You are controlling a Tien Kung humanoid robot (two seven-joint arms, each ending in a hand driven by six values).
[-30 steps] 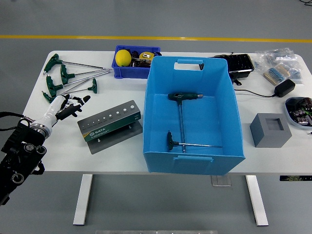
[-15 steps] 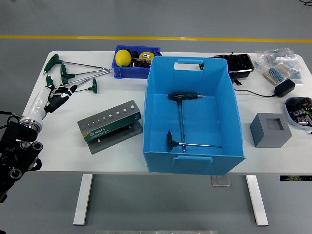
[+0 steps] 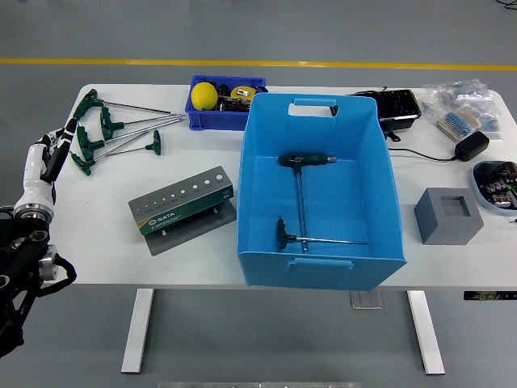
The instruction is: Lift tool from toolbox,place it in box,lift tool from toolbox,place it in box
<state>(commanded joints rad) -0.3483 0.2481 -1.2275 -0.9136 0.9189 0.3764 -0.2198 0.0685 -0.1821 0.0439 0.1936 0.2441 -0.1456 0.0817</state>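
The green T-handle hex keys [image 3: 113, 129] are lying loose in the upper left of the frame, on the white tabletop [image 3: 202, 259], not in the grey SATA holder [image 3: 184, 208], which looks empty. Handles bunch at the left end and the long shafts run off to the right, toward the small dark blue bin [image 3: 218, 113]. Two more T-handle keys [image 3: 303, 202] sit inside the big blue box [image 3: 319, 190] at mid-frame, so I'd guess we're halfway.

The left hand [image 3: 55, 153] is at the far left edge, right beside the handle ends, so the grab point is just to its right. It holds nothing; fingers look nearly fully open, but honestly it's too small to be sure. No right arm visible.
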